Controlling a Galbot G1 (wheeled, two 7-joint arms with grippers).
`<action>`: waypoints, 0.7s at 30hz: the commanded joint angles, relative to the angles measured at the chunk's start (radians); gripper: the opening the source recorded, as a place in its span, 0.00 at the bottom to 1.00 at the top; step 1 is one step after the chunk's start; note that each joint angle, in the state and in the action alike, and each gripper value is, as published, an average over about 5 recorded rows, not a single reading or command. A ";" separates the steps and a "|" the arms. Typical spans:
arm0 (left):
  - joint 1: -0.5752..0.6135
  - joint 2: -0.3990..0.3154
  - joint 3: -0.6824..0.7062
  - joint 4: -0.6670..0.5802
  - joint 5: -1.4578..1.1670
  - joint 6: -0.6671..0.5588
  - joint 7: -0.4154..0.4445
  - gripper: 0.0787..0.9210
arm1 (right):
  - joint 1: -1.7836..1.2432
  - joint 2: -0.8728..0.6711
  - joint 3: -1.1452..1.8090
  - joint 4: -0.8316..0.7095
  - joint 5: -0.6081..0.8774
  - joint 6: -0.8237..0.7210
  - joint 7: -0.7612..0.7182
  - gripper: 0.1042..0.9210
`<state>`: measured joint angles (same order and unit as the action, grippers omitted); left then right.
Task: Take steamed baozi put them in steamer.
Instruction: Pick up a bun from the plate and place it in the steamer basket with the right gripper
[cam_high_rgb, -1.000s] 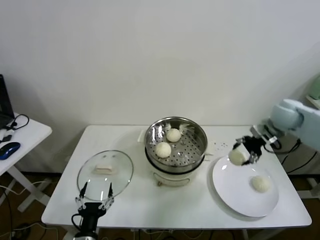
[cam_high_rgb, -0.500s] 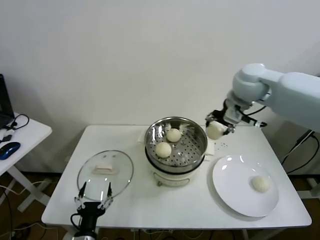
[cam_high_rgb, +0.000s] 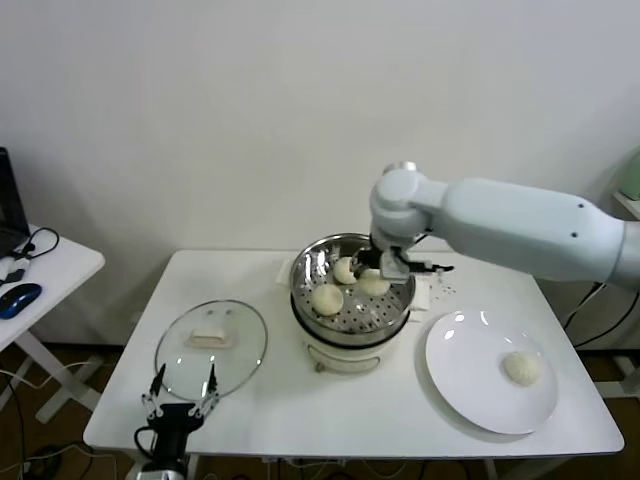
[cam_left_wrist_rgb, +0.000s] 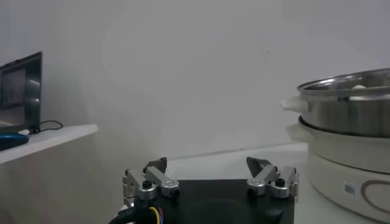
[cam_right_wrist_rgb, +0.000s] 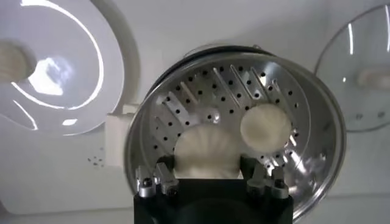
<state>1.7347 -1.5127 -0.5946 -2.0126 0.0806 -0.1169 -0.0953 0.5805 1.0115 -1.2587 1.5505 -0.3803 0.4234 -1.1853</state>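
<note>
Bun over the basket
Head view: my right gripper (cam_high_rgb: 376, 272) clasps a steamed baozi (cam_high_rgb: 374, 283) inside the steamer (cam_high_rgb: 352, 292); left gripper (cam_high_rgb: 181, 402) idle, spread. Right wrist view: the baozi sits between my fingers (cam_right_wrist_rgb: 163, 176).

A plain white wall (cam_high_rgb: 200, 120) fills the background behind a white rectangular table (cam_high_rgb: 260, 410) in an evenly lit room. To one side stands a smaller white side table (cam_high_rgb: 55, 268) carrying a blue computer mouse (cam_high_rgb: 18, 299), a dark laptop edge (cam_high_rgb: 8, 205) and trailing cables (cam_high_rgb: 40, 240).
</note>
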 joint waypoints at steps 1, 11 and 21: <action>-0.014 0.007 -0.003 0.009 -0.006 0.010 0.000 0.88 | -0.129 0.086 0.024 -0.022 -0.092 0.036 -0.001 0.72; -0.038 0.011 0.003 0.019 -0.012 0.033 0.000 0.88 | -0.141 0.080 0.019 -0.023 -0.101 0.074 -0.003 0.72; -0.037 0.010 0.006 0.030 -0.010 0.032 0.000 0.88 | -0.141 0.068 0.006 -0.028 -0.084 0.083 -0.003 0.72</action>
<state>1.7015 -1.5026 -0.5891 -1.9868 0.0694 -0.0883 -0.0953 0.4589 1.0674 -1.2516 1.5273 -0.4550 0.4923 -1.1894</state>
